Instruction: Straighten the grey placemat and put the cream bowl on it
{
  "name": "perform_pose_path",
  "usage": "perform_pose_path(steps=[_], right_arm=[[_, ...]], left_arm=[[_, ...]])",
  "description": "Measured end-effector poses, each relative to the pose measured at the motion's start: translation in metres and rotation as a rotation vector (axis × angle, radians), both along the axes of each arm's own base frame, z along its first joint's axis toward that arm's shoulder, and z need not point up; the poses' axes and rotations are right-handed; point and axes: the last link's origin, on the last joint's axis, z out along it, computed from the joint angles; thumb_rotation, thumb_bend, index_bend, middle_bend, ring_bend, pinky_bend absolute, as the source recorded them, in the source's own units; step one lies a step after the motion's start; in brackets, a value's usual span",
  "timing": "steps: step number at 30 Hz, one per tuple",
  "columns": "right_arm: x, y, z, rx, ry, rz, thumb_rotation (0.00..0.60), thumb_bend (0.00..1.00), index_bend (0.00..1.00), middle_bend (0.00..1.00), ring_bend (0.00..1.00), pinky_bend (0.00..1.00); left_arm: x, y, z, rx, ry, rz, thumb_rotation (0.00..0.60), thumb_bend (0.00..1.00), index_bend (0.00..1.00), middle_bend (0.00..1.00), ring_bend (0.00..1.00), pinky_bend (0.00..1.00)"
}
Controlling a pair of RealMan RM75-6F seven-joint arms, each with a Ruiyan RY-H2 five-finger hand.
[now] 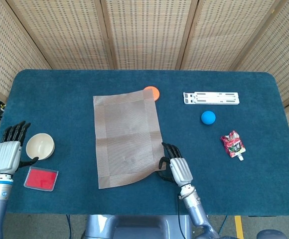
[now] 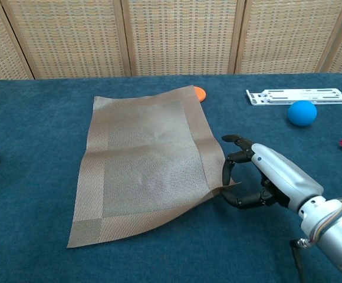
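Evidently the near right corner of the grey woven rectangular placemat (image 2: 144,168) is pinched by the right hand (image 2: 264,177), fingers curled on the lifted edge, presumably so that the skewed sheet can be turned square on the blue cloth-covered table (image 1: 60,99). The placemat is seen lying at a tilt in the table's middle, its far corner overlapping a small orange disc (image 1: 153,91). The round cream bowl (image 1: 40,146) is set near the table's left edge, well apart from the placemat, just beside the left hand (image 1: 7,152), whose fingers are held spread and empty, the thumb reaching toward the bowl, probably readied for the lift
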Motion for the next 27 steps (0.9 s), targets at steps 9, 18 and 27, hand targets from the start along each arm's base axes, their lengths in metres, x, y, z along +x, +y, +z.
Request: perform_pose_path(steps=[9, 18, 27], right_arm=[[0.000, 0.004, 0.011, -0.018, -0.006, 0.006, 0.600, 0.55, 0.70, 0.14, 0.00, 0.00], [-0.005, 0.009, 0.033, -0.048, 0.008, 0.022, 0.600, 0.55, 0.73, 0.15, 0.00, 0.00], [-0.042, 0.021, 0.076, -0.083, 0.094, 0.005, 0.600, 0.54, 0.74, 0.15, 0.00, 0.00]], left_arm=[[-0.001, 0.001, -0.002, -0.009, -0.005, 0.003, 0.600, 0.00, 0.02, 0.00, 0.00, 0.00], [0.001, 0.001, -0.001, 0.003, -0.001, -0.003, 0.600, 0.00, 0.02, 0.00, 0.00, 0.00], [0.006, -0.002, -0.005, -0.008, 0.012, -0.024, 0.600, 0.00, 0.02, 0.00, 0.00, 0.00]])
